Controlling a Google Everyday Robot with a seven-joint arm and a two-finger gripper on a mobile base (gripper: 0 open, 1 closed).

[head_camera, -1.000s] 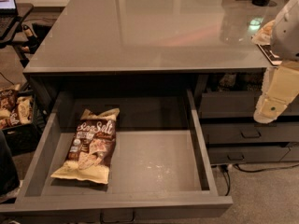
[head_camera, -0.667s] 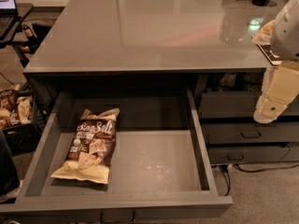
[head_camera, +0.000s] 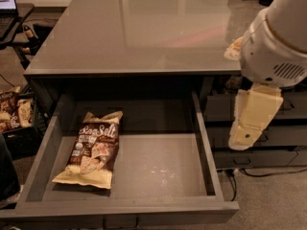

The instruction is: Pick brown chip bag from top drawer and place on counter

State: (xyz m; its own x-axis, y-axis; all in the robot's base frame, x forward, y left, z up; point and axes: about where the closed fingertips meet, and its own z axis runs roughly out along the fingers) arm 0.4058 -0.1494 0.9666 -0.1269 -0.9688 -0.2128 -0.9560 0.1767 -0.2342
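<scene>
The brown chip bag [head_camera: 92,150] lies flat on the left part of the floor of the open top drawer [head_camera: 163,169], with its "Sea Salt" lettering facing up. The glossy grey counter [head_camera: 139,32] spans the frame above the drawer. My gripper [head_camera: 248,126] hangs at the right, below the white arm housing [head_camera: 276,42]. It is beyond the drawer's right wall and above the level of the drawer floor. It is well to the right of the bag and holds nothing that I can see.
Narrower grey drawers [head_camera: 268,138] stand at the right behind the gripper, with a cable [head_camera: 268,172] on the carpet below them. A black crate with small brown-and-cream packets [head_camera: 14,114] sits at the left. A laptop on a small dark desk [head_camera: 9,4] is at the top left.
The arm and gripper have moved left and a little down, towards the drawer's right side. The bag and the drawer have not moved.
</scene>
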